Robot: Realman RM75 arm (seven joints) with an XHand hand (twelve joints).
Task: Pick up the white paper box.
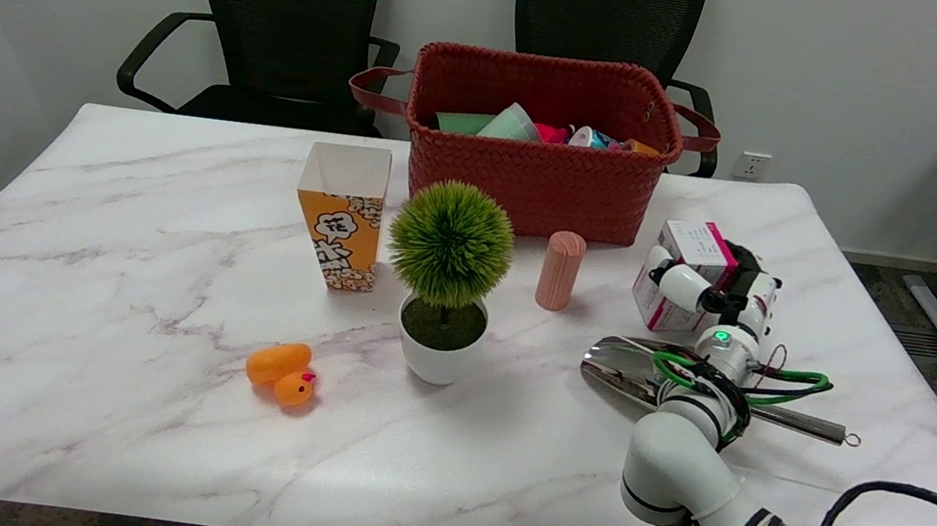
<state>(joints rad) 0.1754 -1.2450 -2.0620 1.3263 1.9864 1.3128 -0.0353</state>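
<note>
White paper box (681,276) with the pink edge and small printed text is sitting toward the right side of the white marble-look table (123,238), just in front and to the right of the red woven basket (541,142) full of odds and ends. The right hand (711,293) is already wrapped onto it, one white finger lying across the front face and the rest of the black-and-white hand pressed against its right side, so I'd call that clamped on the box. Can't really tell if the box is off the table yet; it looks tilted a bit, with the bottom edge at or very near the surface. Handling-wise, my guess is it's light and thin-walled cardboard, so it'll dent if squeezed too hard and could slide out of smooth plastic fingers if held too gently. Best bet seems to be opposing flat faces around the middle, not the corners or the top flap. Right below the wrist there's a shiny metal scoop (634,368) lying flat, so a straight-up lift looks safer than dragging toward the near edge. The pinkish ribbed cylinder (560,270) stands near on the left, and the green ball-shaped fake plant in a white pot (445,296) is further over, well apart from the action.
</note>
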